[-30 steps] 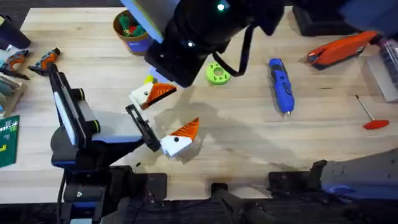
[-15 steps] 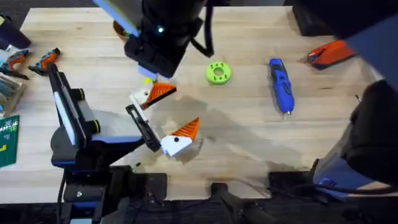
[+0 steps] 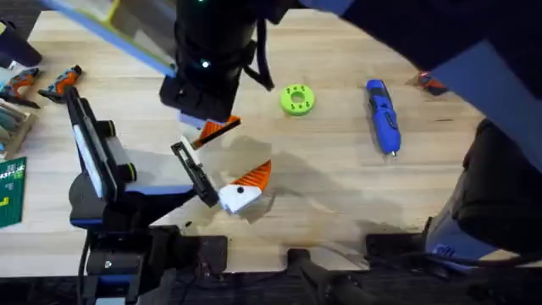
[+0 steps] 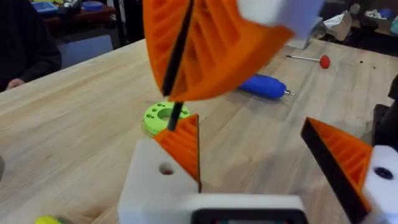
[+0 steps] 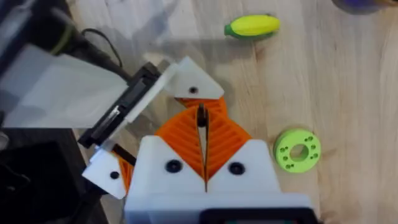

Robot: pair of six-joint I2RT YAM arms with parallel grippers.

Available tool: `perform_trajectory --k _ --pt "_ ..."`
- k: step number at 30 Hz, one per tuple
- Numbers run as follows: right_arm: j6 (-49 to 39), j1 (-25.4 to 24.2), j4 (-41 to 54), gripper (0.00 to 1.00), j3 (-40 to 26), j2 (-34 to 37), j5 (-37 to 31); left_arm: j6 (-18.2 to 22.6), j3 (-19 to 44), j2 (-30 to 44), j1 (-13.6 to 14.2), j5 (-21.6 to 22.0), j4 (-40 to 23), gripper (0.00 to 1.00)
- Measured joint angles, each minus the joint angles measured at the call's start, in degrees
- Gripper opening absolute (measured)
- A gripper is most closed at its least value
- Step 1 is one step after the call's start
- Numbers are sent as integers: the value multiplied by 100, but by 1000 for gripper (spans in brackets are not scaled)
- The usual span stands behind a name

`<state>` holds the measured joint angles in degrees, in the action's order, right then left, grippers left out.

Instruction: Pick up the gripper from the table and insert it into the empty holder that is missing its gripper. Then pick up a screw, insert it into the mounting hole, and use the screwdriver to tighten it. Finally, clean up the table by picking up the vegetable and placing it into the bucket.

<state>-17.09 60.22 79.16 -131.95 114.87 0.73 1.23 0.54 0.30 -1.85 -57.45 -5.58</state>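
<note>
Right gripper (image 5: 203,163) jaws pinch black screw (image 5: 201,118) — bucket hidden; left gripper (image 3: 222,161) released.

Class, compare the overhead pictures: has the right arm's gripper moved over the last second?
Yes. The right gripper has swung leftward, away from the green disc it earlier overlapped, and now hangs over the holder.

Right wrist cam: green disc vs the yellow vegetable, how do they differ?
The green disc is round and flat, with a centre hole and small holes around it; the vegetable is an elongated oval, no holes. The green disc is all bright green; the vegetable is yellow with a green end. Both lie loose on the wooden table.
</note>
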Motion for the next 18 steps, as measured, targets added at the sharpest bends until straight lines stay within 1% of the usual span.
perform_trajectory --k 7,18 --pt "-244 73 -95 6 -6 2 44 0 0 0 0 -2 0 986" --pt "-309 73 -73 6 -28 227 44 0 0 0 0 0 0 986"
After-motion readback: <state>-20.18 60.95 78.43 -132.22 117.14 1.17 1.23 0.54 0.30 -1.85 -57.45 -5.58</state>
